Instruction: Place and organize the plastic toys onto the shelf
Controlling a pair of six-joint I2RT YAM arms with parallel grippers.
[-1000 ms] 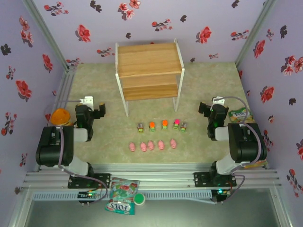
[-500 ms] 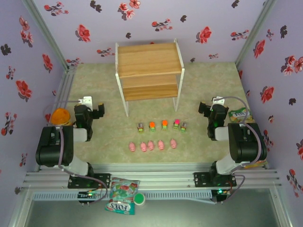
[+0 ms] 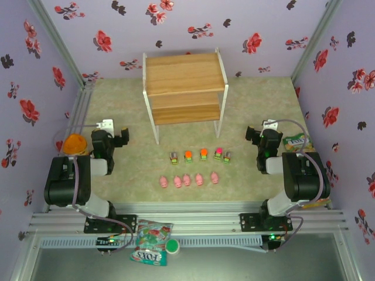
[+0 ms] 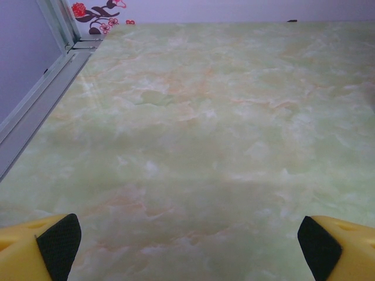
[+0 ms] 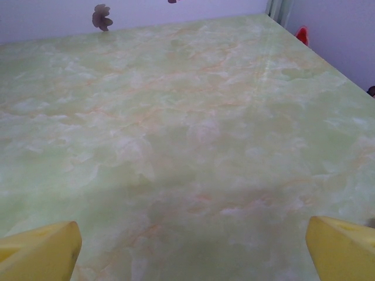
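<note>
While left gripper (image 4: 187,249) and right gripper (image 5: 193,249) hang with fingers spread wide, holding nothing, all toys lie on the tabletop (image 3: 263,99).
Five cars (image 3: 203,155) in a row mid-table; five pigs (image 3: 187,180) in a row just nearer the front edge. Shelf (image 3: 184,75) centred at far edge, apart from both rows.

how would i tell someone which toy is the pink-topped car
Find the wooden shelf at the back of the table; in front of it run two rows of tiny toys. In the row of cars nearer the shelf, the pink-topped car is second from the right. Its top is pink, while its neighbours' are orange and grey.
</note>
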